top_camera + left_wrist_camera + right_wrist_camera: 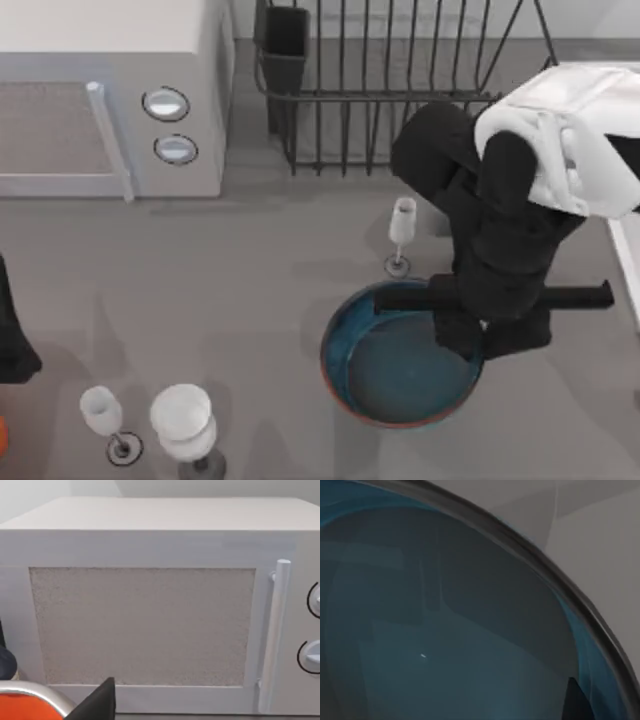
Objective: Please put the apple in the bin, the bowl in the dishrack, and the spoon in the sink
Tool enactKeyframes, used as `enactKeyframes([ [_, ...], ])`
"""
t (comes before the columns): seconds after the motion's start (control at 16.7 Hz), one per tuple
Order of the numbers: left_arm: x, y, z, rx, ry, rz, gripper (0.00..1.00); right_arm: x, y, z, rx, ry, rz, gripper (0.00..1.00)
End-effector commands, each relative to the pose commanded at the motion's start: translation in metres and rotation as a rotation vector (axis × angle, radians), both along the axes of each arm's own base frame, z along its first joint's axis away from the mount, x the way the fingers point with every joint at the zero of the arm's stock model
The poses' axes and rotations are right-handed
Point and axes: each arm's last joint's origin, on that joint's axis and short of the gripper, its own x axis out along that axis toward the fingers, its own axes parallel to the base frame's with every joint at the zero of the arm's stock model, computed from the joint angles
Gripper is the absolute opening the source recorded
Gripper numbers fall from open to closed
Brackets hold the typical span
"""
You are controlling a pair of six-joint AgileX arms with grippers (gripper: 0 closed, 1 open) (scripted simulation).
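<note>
Top view shows the right arm reaching down over the bowl, which is tilted above the grey desk in front of the dishrack. The right pincer is at the bowl's right rim, but the black wrist covers it, so I cannot tell if its fingers are open or closed. Right wrist view looks closely into the teal inside of the bowl, with its dark rim curving across.

A small wine glass stands just beside the bowl, between it and the dishrack. Two more glasses stand near the front left of the desk. The microwave is at the back left, and the left wrist view faces its door. The left arm is parked at the left edge of the desk.
</note>
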Motion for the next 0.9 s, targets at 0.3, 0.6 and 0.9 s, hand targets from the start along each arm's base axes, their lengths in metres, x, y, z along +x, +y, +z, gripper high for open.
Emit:
enactKeyframes([
  [0.3,0.0,0.0,0.0,0.0,0.0,0.0,1.0,-0.003,-0.003,0.034,0.01,-0.012,0.0,0.0],
  [0.6,0.0,0.0,0.0,0.0,0.0,0.0,1.0,-0.003,-0.001,0.034,0.009,-0.03,0.014,0.0],
  [0.9,0.0,0.0,0.0,0.0,0.0,0.0,1.0,-0.002,0.023,0.057,0.023,-0.36,0.175,0.0],
])
